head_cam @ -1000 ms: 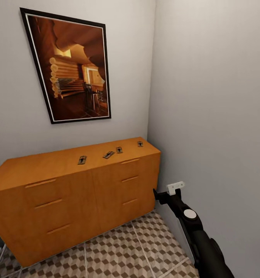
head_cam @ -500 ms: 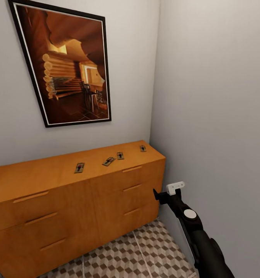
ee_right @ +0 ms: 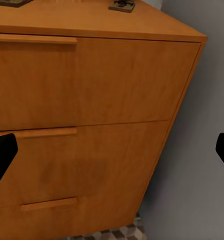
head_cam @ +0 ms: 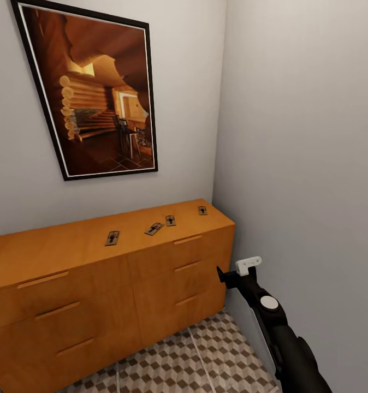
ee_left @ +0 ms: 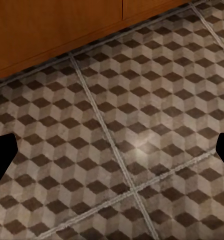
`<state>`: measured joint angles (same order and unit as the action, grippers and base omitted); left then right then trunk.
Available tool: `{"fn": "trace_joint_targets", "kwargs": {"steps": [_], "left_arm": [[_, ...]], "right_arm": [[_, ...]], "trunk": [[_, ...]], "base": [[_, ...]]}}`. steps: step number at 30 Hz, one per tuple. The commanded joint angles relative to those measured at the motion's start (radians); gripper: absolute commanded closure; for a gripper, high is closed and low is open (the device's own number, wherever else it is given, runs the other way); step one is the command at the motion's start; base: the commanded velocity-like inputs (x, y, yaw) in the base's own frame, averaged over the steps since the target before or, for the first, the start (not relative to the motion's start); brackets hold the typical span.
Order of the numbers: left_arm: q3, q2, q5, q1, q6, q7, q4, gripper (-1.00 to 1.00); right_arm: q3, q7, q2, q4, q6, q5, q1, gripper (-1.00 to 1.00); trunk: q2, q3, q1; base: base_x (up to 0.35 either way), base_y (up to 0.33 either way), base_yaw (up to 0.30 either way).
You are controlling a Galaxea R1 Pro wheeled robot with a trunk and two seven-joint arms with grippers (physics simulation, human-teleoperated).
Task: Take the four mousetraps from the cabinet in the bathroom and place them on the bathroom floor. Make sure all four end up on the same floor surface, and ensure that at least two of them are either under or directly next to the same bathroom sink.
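Observation:
Several mousetraps lie flat on top of the orange-brown cabinet [head_cam: 151,284], among them one toward the middle [head_cam: 112,238], one further right [head_cam: 154,228] and one near the right end [head_cam: 202,210]. My right gripper [head_cam: 222,274] hangs open in front of the cabinet's right end, below its top, with nothing held. In the right wrist view it [ee_right: 112,152] faces the drawer fronts, and one mousetrap [ee_right: 122,5] sits on the top above. My left gripper [ee_left: 112,152] is open and empty over the patterned bathroom floor [ee_left: 141,100]. The sink is out of view.
The cabinet stands in a corner, its right end against a grey wall [head_cam: 304,164]. A large framed picture [head_cam: 96,98] hangs above it. Cube-patterned floor tiles [head_cam: 206,349] run in front of the drawers.
The head view has shifted nearer to the cabinet and slightly upward since a second ago. The mousetraps lie where they were, and the right arm keeps its pose.

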<state>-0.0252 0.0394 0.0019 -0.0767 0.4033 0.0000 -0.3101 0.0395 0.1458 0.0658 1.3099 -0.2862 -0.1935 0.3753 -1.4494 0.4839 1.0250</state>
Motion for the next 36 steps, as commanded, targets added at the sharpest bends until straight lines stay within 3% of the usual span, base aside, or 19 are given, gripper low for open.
{"fn": "trace_joint_targets", "kwargs": {"steps": [1,12,25,36], "left_arm": [[-0.003,0.0,0.0,-0.001,0.003,0.0,0.001,-1.0],[-0.004,0.0,0.0,0.0,0.004,0.0,0.005,-1.0],[-0.005,0.0,-0.006,0.0,0.005,-0.002,0.135,-1.0],[-0.005,0.001,-0.019,0.0,0.004,0.0,0.226,-1.0]], "right_arm": [[-0.001,0.006,0.0,0.002,-0.003,-0.011,0.001,-1.0],[-0.004,0.0,0.003,0.001,0.006,-0.012,0.001,-1.0],[-0.007,-0.106,0.006,0.012,0.006,-0.012,0.001,-1.0],[-0.006,-0.136,0.008,0.024,0.001,-0.008,0.038,-1.0]], "trunk": [[-0.001,0.001,0.0],[-0.001,0.001,0.0],[-0.001,0.001,0.0],[-0.001,0.001,0.0]], "base": [[0.002,0.001,0.0],[0.0,0.0,0.0],[0.0,0.0,0.0],[0.0,0.0,0.0]]}}
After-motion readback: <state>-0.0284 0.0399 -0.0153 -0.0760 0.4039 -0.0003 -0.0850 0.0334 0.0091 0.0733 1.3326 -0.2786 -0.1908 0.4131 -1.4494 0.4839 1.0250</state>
